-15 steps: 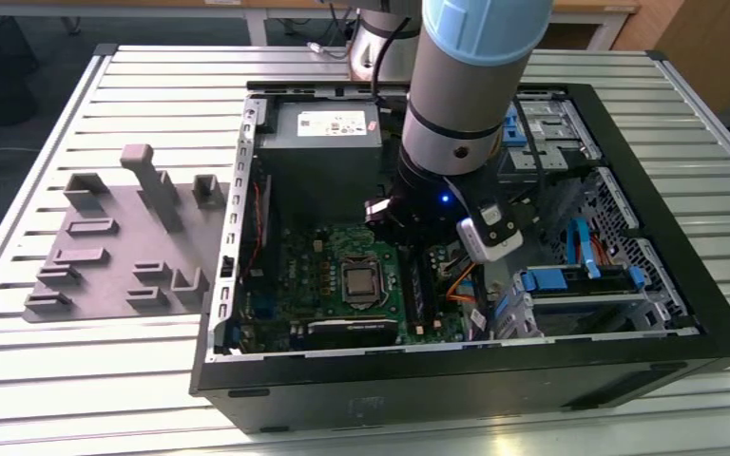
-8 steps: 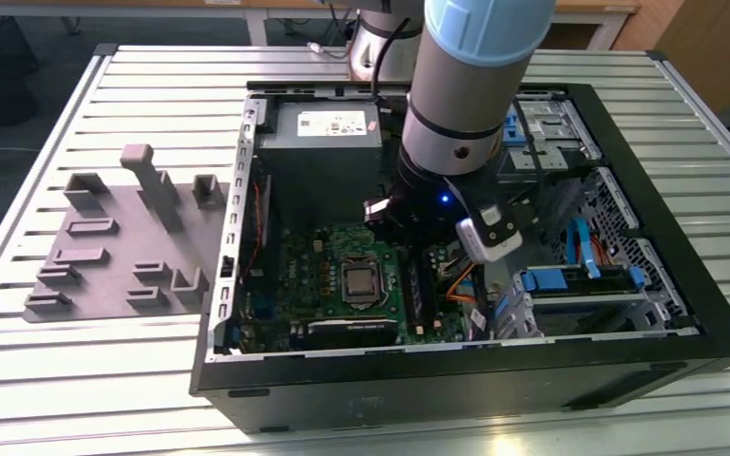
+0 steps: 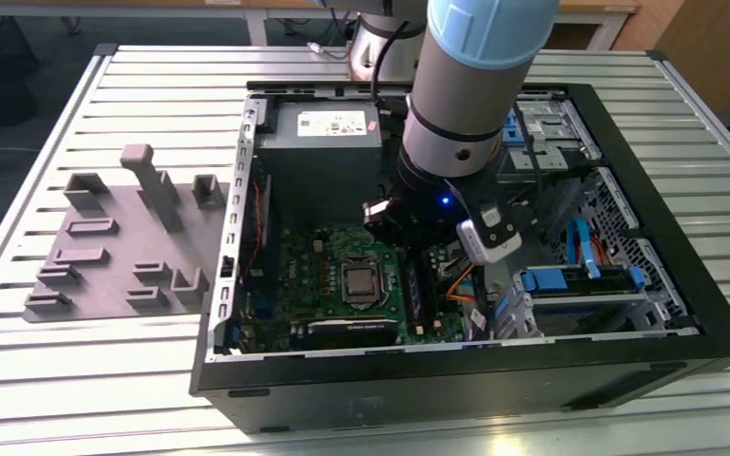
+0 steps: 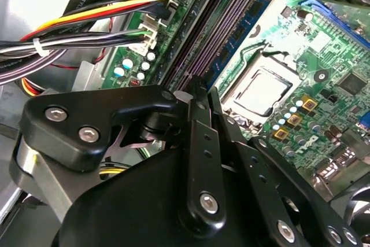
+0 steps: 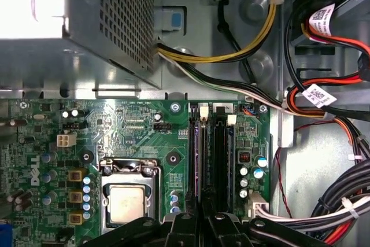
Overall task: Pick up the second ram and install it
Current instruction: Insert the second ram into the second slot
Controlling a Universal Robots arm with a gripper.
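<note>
Pincer (image 5: 202, 221) observed pressed together, apparently pinching the second ram (image 5: 200, 160), which stands in a slot at 3 o'clock of the processor (image 3: 362, 280). Judged light, stiff and fragile; the long edges are to be held.

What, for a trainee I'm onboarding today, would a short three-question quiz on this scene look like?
1. True or false: the gripper hangs above the table, outside the computer case.
2. In the first wrist view, the gripper is nearest to: A) the memory slots; B) the power supply; C) the yellow cable.
3. Fill in: the grey fixture plate lies on the exterior view's ____ of the computer case.

Key: 1 false; 2 A; 3 left.
</note>
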